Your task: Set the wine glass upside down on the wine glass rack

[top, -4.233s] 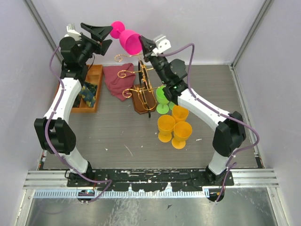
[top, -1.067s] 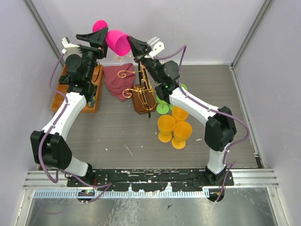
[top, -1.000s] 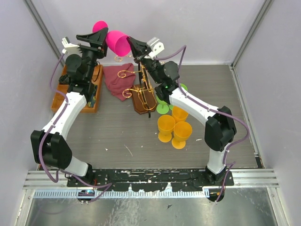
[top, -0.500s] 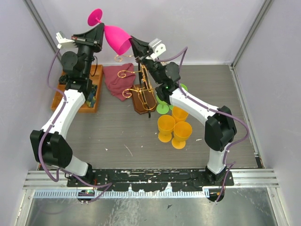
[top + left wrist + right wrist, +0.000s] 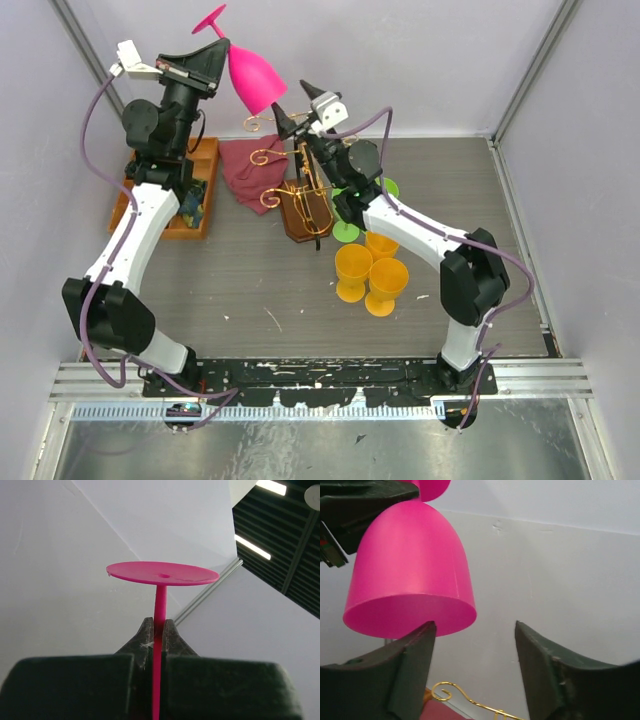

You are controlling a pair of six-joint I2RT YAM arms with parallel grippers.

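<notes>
The pink wine glass [image 5: 252,78] hangs upside down high above the back of the table, foot [image 5: 162,573] up and bowl [image 5: 412,575] mouth down. My left gripper [image 5: 215,55] is shut on its thin stem [image 5: 160,605], just under the foot. My right gripper [image 5: 295,100] stands open just below and right of the bowl's rim, apart from it, with nothing between its fingers [image 5: 475,625]. The wine glass rack [image 5: 300,165], gold scrolled wire on a brown wooden base, stands below the glass; one gold curl [image 5: 445,690] shows under the right fingers.
Three orange goblets [image 5: 368,268] and two green ones [image 5: 347,210] stand right of the rack. A maroon cloth [image 5: 248,170] lies to its left, and an orange wooden compartment tray [image 5: 190,195] sits at the far left.
My left gripper shut on the stem and lifted the glass, swinging it foot up. My right gripper let go of the bowl, opened and dropped slightly away.
</notes>
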